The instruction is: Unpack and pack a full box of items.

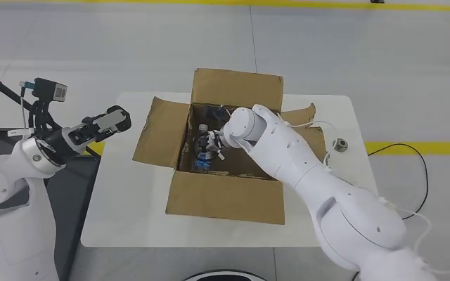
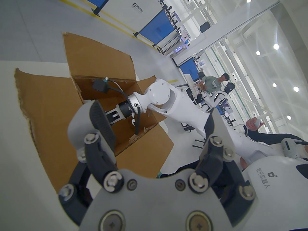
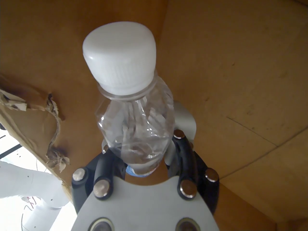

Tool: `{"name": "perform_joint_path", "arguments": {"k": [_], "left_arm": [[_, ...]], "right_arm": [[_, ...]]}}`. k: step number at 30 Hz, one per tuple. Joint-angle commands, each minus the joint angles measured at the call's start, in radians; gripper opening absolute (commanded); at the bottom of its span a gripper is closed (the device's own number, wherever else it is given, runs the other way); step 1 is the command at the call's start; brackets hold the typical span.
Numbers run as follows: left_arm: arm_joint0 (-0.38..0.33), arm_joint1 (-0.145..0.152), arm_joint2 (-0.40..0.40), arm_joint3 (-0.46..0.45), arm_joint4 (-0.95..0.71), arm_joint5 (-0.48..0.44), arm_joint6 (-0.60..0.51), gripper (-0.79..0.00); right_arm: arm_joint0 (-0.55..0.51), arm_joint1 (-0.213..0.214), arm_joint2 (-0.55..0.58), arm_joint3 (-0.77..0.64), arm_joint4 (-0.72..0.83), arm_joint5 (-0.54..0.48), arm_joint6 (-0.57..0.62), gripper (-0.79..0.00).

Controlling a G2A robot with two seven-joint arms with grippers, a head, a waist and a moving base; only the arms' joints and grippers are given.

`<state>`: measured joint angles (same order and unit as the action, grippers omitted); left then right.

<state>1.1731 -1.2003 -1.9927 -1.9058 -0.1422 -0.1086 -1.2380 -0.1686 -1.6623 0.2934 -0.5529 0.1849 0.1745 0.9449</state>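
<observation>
The right arm [image 1: 302, 168] stretches from five o'clock toward the middle of the top view. Its wrist dips down and the right pincer [image 1: 211, 144] is clamped around the body of a clear bottle [image 3: 134, 121]. The left arm [image 1: 49, 147] sits at nine o'clock, and the left pincer [image 1: 112, 121] points toward three o'clock with its fingers [image 2: 101, 121] spread wide.

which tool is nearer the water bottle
Right. The right tool is shut on the bottle, down inside the cardboard box. The left tool hangs open outside the box, off to one side, well clear of the bottle.
</observation>
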Motion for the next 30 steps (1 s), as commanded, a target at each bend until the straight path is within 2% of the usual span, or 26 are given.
{"name": "perform_joint_path", "arguments": {"k": [1, 15, 16, 17, 19, 20, 22, 25, 30], "left_arm": [[0.0, 0.0, 0.0, 0.0, 0.0, 0.0, 0.0, 0.0], [0.0, 0.0, 0.0, 0.0, 0.0, 0.0, 0.0, 0.0], [0.0, 0.0, 0.0, 0.0, 0.0, 0.0, 0.0, 0.0], [0.0, 0.0, 0.0, 0.0, 0.0, 0.0, 0.0, 0.0], [0.0, 0.0, 0.0, 0.0, 0.0, 0.0, 0.0, 0.0], [0.0, 0.0, 0.0, 0.0, 0.0, 0.0, 0.0, 0.0], [0.0, 0.0, 0.0, 0.0, 0.0, 0.0, 0.0, 0.0], [0.0, 0.0, 0.0, 0.0, 0.0, 0.0, 0.0, 0.0], [0.0, 0.0, 0.0, 0.0, 0.0, 0.0, 0.0, 0.0]], "right_arm": [[0.0, -0.004, 0.003, 0.009, -0.007, -0.003, 0.005, -0.785], [-0.012, -0.034, 0.026, 0.053, -0.064, -0.01, 0.041, -0.785], [-0.012, -0.035, 0.027, 0.055, -0.067, -0.01, 0.042, -0.711], [-0.013, -0.037, 0.029, 0.059, -0.069, -0.011, 0.043, -0.576], [-0.013, -0.041, 0.034, 0.065, -0.073, -0.013, 0.045, -0.437], [-0.013, -0.043, 0.037, 0.068, -0.075, -0.015, 0.045, -0.265], [-0.014, -0.046, 0.043, 0.074, -0.078, -0.019, 0.047, -0.172], [-0.015, -0.052, 0.051, 0.086, -0.083, -0.024, 0.05, -0.24], [-0.019, -0.059, 0.065, 0.105, -0.089, -0.034, 0.056, -0.234]]}}
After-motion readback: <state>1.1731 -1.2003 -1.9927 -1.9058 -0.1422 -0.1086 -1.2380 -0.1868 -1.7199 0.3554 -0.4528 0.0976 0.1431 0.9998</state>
